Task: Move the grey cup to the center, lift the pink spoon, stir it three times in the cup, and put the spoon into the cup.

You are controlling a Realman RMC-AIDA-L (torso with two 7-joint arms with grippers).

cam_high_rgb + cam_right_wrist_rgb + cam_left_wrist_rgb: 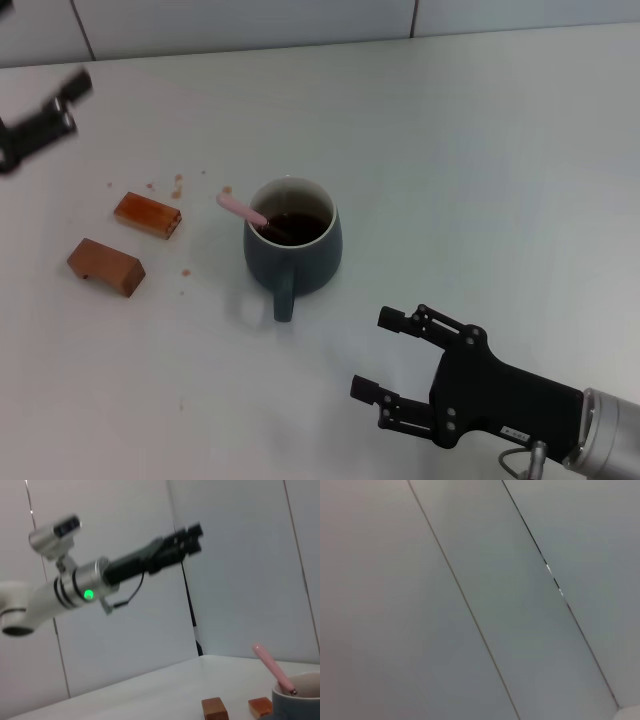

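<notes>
White tabletop [480, 150]: pink spoon [243, 211] rests in the grey cup [292, 249], seemingly finished; right pincer [388, 368] released nearby, left pincer [45, 118] raised, state unclear.

I see a plain white worktop [480, 150] running back to a pale panelled wall. The grey cup [293, 252] stands on it near the middle, handle pointing toward me, dark liquid inside. Well to its left lie two brown blocks, apart from each other: the glossier block [148, 215] farther back, the duller block [105, 266] nearer me. Small brown crumbs [178, 184] are scattered on the surface between the blocks and the cup.
</notes>
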